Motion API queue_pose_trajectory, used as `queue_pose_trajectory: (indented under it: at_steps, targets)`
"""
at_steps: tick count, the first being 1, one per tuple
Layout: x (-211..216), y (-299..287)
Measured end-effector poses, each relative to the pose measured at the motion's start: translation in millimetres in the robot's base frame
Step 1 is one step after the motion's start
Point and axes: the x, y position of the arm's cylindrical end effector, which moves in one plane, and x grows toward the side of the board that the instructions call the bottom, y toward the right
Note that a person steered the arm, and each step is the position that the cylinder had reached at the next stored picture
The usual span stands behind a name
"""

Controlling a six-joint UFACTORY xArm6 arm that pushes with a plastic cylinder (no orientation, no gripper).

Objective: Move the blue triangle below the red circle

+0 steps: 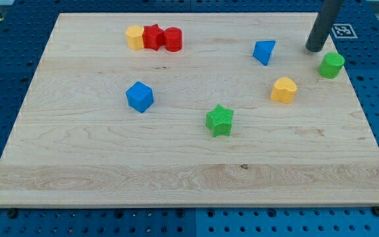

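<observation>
The blue triangle lies on the wooden board toward the view's upper right. The red circle sits near the view's top, left of centre, touching a red star, which touches a yellow hexagon on its left. My tip is on the board to the right of the blue triangle, apart from it, and just up-left of a green cylinder.
A yellow heart lies below and right of the triangle. A green star sits near the middle. A blue cube lies left of centre. The board's right edge is close to the green cylinder.
</observation>
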Motion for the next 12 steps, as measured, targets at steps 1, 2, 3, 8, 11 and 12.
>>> queue_pose_trajectory:
  at_steps: [1,2,3,8,11,12]
  targets:
    - [2.3,-28.3]
    - [5.6,-58.3]
    - [27.8,-84.1]
    - [19.8,-99.4]
    - [18.4,-103.8]
    - [18.4,-107.0]
